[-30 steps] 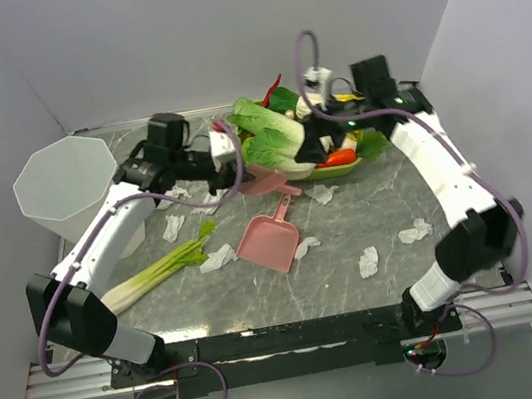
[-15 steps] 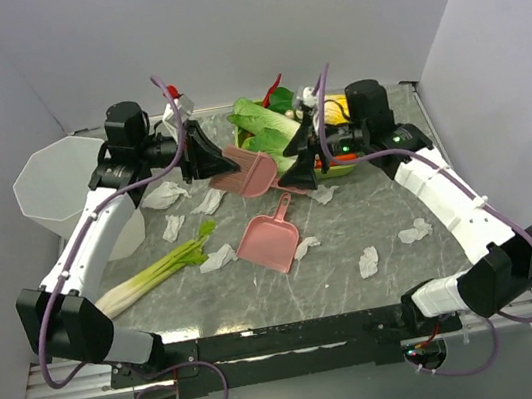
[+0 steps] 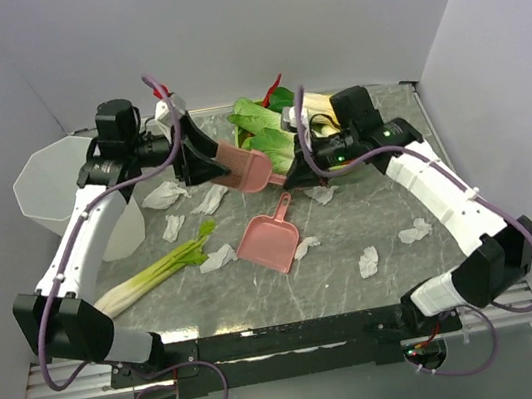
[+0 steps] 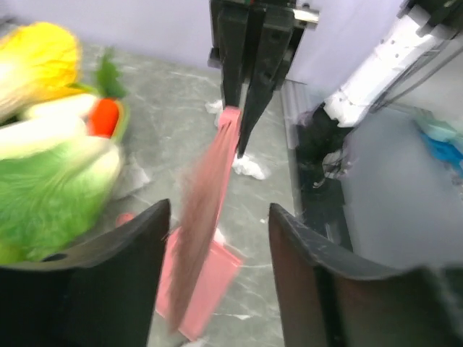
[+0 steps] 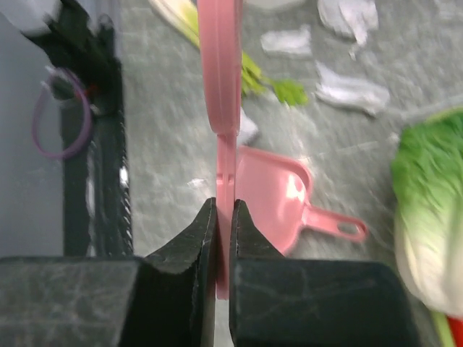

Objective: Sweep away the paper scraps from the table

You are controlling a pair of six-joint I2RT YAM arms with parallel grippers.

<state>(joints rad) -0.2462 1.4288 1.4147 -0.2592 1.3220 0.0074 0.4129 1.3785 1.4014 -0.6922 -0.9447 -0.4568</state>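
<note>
Gripping the upper pink brush (image 3: 246, 168), right tool (image 5: 224, 208) pinched tight

Table (image 3: 389, 210): smooth stone-look slab, grey-green with pale veins, slight sheen. Front rail (image 3: 301, 358): bare silvery metal. Paper scraps (image 3: 368, 262): thin white tissue, crumpled, matt. Lying pink dustpan (image 3: 270, 240) and the raised pink brush (image 5: 221, 87) in my grip: smooth moulded plastic, soft gloss. My right fingers (image 5: 195, 242): black matt plastic, faintly scuffed. Bin (image 3: 61, 186): translucent white plastic. My arm shells (image 3: 448, 196): glossy white plastic.
</note>
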